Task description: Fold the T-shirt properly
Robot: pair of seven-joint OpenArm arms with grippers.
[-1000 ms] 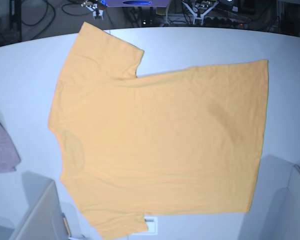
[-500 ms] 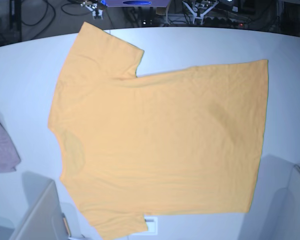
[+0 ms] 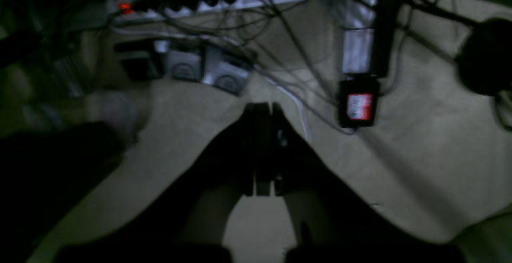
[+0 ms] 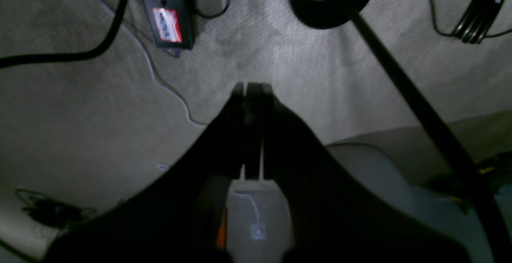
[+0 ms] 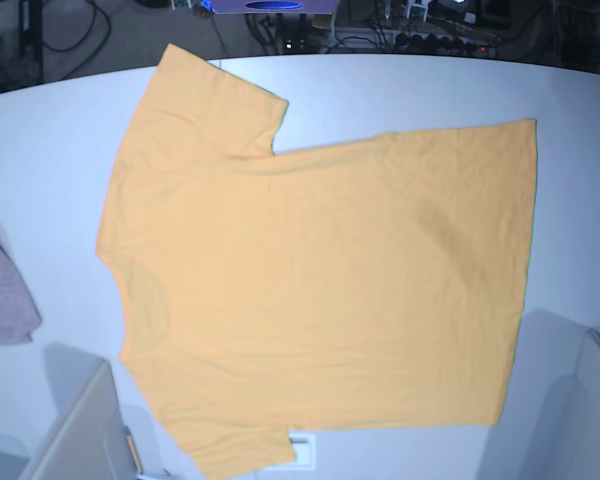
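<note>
Bare table (image 5: 400,85) rings the T-shirt (image 5: 320,290); pink cloth (image 5: 5,295) lies leftward.

The T-shirt (image 5: 320,280) is a plain light orange with no print showing, lying on a white table (image 5: 410,90) that takes a bluish cast. At the left edge sits a small mauve-pink cloth (image 5: 2,300). In the wrist views the floor is beige carpet (image 4: 300,67) crossed by black cables (image 4: 52,57), with a black box bearing a red-and-white label (image 4: 167,23).

The light-orange T-shirt (image 5: 320,290) lies spread flat across the white surface (image 5: 580,200), sleeves left, hem right.
</note>
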